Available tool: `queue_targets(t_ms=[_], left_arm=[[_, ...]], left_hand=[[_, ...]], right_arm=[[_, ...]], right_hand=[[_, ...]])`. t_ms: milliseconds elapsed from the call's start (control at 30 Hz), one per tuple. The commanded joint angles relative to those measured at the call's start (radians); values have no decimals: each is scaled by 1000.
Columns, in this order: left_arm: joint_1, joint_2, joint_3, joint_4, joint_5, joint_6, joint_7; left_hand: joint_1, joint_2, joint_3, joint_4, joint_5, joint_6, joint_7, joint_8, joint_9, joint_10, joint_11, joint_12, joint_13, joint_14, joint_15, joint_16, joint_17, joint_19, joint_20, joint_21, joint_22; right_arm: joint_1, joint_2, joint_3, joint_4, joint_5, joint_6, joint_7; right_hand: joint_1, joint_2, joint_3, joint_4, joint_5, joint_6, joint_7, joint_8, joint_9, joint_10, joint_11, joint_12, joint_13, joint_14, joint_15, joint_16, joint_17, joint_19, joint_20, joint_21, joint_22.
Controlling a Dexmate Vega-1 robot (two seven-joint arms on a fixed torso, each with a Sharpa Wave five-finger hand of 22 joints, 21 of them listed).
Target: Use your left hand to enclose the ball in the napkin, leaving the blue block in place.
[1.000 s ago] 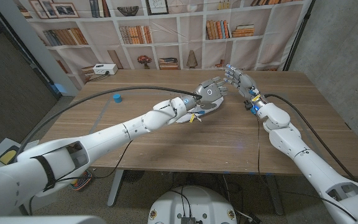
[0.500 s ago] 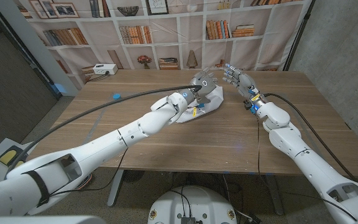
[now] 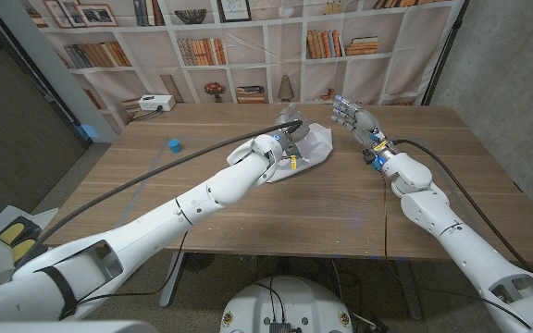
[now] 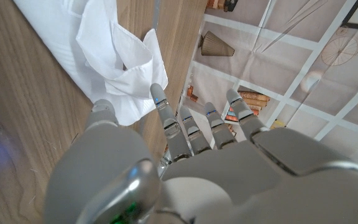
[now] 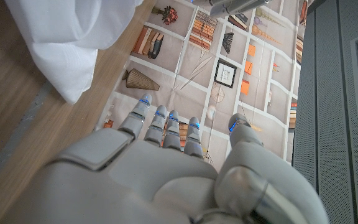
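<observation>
Here, left hand (image 3: 291, 139) at the bunched napkin (image 3: 311, 148).
Its fingers (image 4: 185, 127) were extended, holding nothing; right hand (image 3: 350, 117) stood open nearby. Blue block (image 3: 173, 145) sat well apart.

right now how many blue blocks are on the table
1. The blue block stands alone on the table's far left part, well apart from the napkin.

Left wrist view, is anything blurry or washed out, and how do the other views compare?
Left wrist view: the left hand up close looks soft, the napkin bright but with folds readable. Right wrist view: the napkin is nearly blown out white. Head view: evenly lit and sharp, straight edges bowed toward the corners.
</observation>
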Motion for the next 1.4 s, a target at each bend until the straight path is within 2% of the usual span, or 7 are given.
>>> queue_targets(t_ms=[33,233,400,733,933,1133,1400], left_arm=[[32,-41,-2,-24,164,3,-223],[34,-56,8,-2,227,-8,-290],[26,-70,18,36,250,-18,-340],[9,-81,57,102,293,-26,-399],[-3,-80,74,129,311,-34,-440],[-12,-73,80,167,294,-35,-441],[-27,-70,81,216,225,-35,-422]], left_hand=[[-7,-2,-6,-1,-4,35,-8,23,9,14,0,1,2,-9,-24,8,3,-3,5,-3,3],[-5,-17,-21,-6,-4,-59,-13,-1,14,-29,5,-21,3,-48,-5,1,2,-19,8,-12,4],[-17,-50,-50,-7,-5,-163,-30,-55,-11,-71,17,-39,3,-86,3,-2,-1,-34,11,-21,4],[-15,-71,-70,-11,-5,-200,-13,-83,-27,-104,33,-52,2,-110,14,-4,-3,-41,10,-26,4],[0,-87,-89,-20,-8,-301,-35,-139,-42,-144,52,-65,-1,-139,23,-5,-6,-50,12,-33,4],[37,-81,-99,-34,-7,-416,-50,-198,-52,-193,68,-75,-2,-169,31,-4,-8,-59,9,-40,5],[54,-55,-93,-35,-1,-425,-57,-208,-55,-196,60,-70,-2,-181,18,-4,-7,-54,-9,-38,5]], right_arm=[[-14,-8,5,-15,10,-6,1],[-15,-10,6,-12,14,2,12],[-16,-12,5,-19,11,-1,10],[-22,-14,6,-26,12,-1,6],[-24,-16,6,-31,10,-2,3],[-26,-15,6,-37,12,-9,-2],[-23,-17,4,-38,4,-4,-3]], right_hand=[[0,2,-2,-2,2,9,0,-1,1,2,-7,-2,2,6,2,9,1,9,3,3,2],[0,2,-2,-2,2,8,0,-2,1,3,-4,-1,2,6,2,8,1,9,2,3,2],[1,3,-1,-3,2,8,-1,-2,1,2,-6,-2,2,6,2,8,1,9,2,2,2],[1,2,-2,-3,2,8,-1,-2,1,4,-5,-1,2,6,2,9,1,9,3,2,2],[1,2,-2,-3,2,8,-1,-2,1,4,-6,-1,2,7,2,9,0,10,3,2,2],[1,3,-2,-3,2,7,-1,-2,1,3,-5,-2,2,6,2,9,0,10,3,2,2],[1,2,-3,-3,2,7,-1,-2,1,3,-6,-1,2,6,2,9,0,9,4,2,2]])
